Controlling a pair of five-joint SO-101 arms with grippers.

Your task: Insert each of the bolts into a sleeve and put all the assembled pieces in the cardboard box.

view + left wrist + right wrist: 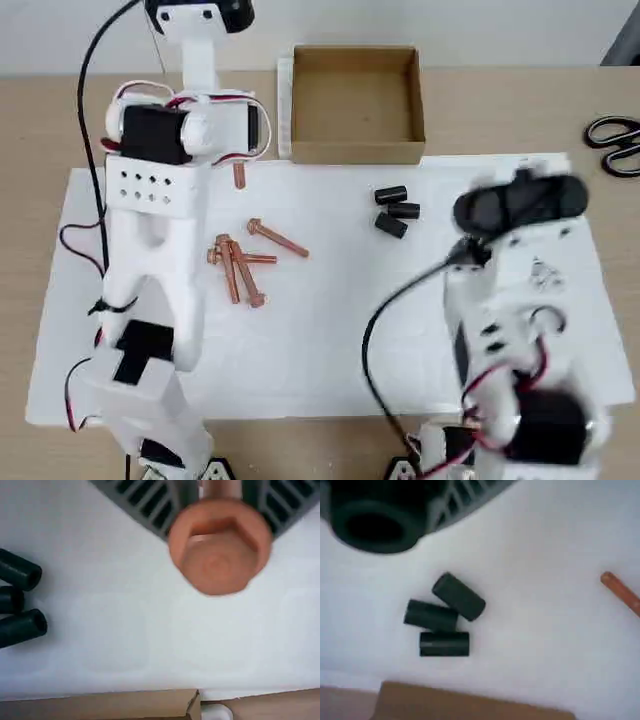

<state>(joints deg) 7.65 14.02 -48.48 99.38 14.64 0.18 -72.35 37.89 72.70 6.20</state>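
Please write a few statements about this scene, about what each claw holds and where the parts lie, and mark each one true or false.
1. The left claw grips a copper bolt. True.
2. The cardboard box already contains assembled pieces. False: it is empty.
3. Three loose sleeves lie on the white sheet. True.
4. The right claw is empty. False: it grips a black sleeve.
5. The scissors lie on the white sheet. False: they lie on the bare table beside it.
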